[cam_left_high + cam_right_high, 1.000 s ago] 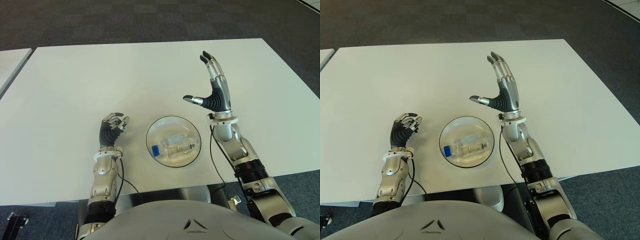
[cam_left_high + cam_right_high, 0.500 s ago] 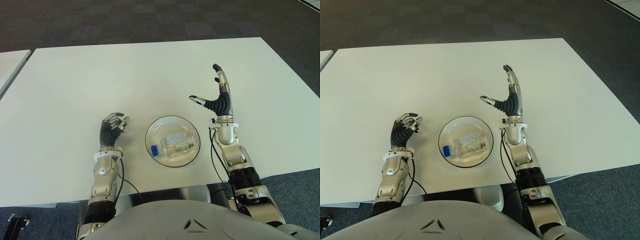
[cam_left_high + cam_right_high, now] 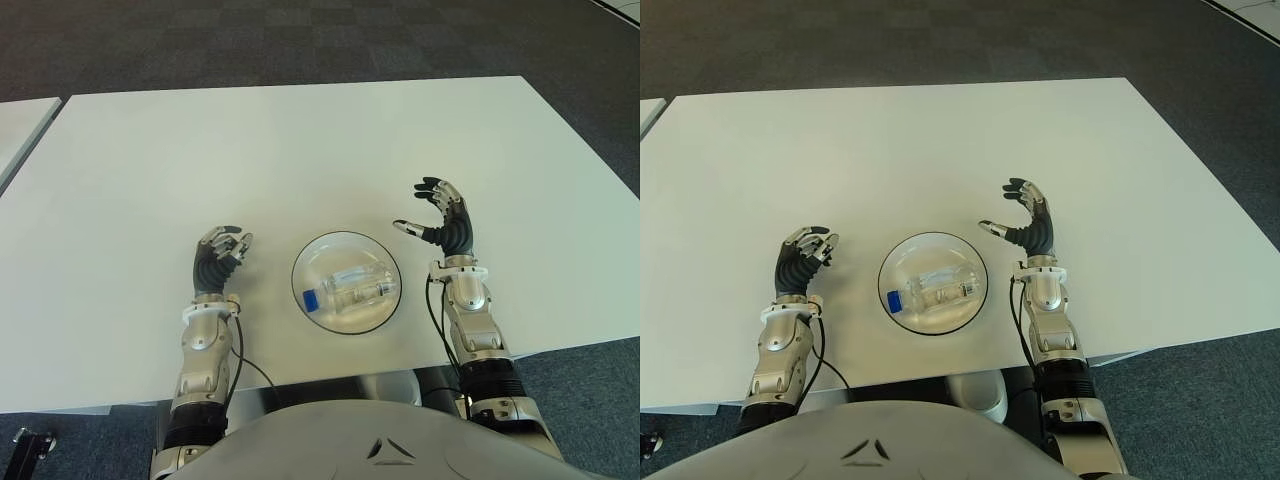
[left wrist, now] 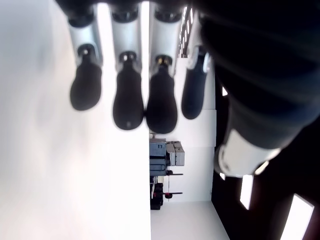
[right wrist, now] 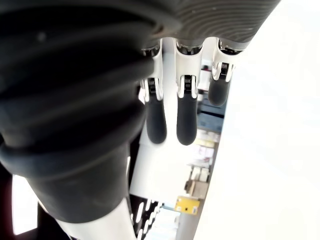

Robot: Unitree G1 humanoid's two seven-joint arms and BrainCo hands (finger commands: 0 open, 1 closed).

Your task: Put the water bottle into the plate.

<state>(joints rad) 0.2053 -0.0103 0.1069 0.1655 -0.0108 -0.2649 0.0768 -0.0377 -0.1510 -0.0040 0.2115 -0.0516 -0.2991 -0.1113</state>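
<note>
Even, bright light falls from above on the white worktop [image 3: 300, 150], which shows almost no shadow in the eye views; only faint soft shade lies close under the left hand [image 3: 218, 258] and the right hand [image 3: 445, 215]. The glass plate [image 3: 385, 305] carries small pale glints along its rim. In both wrist views the worktop beside the fingers [image 4: 127, 107] is blown out to white, and the dark hand parts nearest the lens are blurred.
</note>
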